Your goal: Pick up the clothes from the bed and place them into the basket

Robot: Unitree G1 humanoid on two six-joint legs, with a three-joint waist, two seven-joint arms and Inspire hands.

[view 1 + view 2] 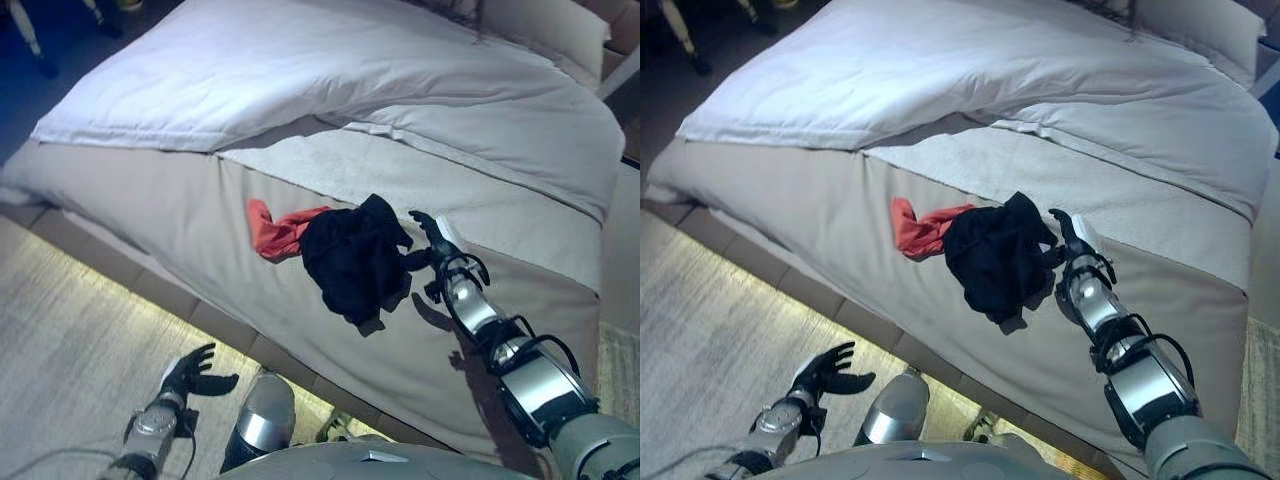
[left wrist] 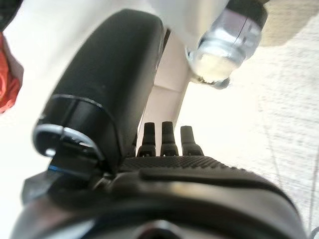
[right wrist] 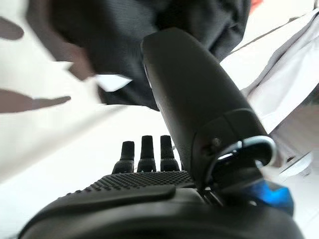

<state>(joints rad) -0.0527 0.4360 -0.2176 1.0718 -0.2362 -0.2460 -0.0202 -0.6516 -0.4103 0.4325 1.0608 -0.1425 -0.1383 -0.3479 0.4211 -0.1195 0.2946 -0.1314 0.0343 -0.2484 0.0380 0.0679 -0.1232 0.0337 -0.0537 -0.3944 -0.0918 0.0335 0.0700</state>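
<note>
A black garment [image 1: 355, 258] lies crumpled on the beige bed cover near the bed's front edge. A red-orange garment [image 1: 280, 230] lies just to its left, touching it. My right hand [image 1: 428, 240] reaches over the bed at the black garment's right edge, fingers straight and open. In the right wrist view the black garment [image 3: 114, 45] lies just past the fingers [image 3: 144, 149] and thumb. My left hand [image 1: 190, 372] hangs low over the floor beside the bed, open and empty.
A white duvet [image 1: 300, 70] covers the far part of the bed [image 1: 150, 215], with a pale towel-like sheet [image 1: 400, 175] below it. A light wood-look floor lies in front of the bed.
</note>
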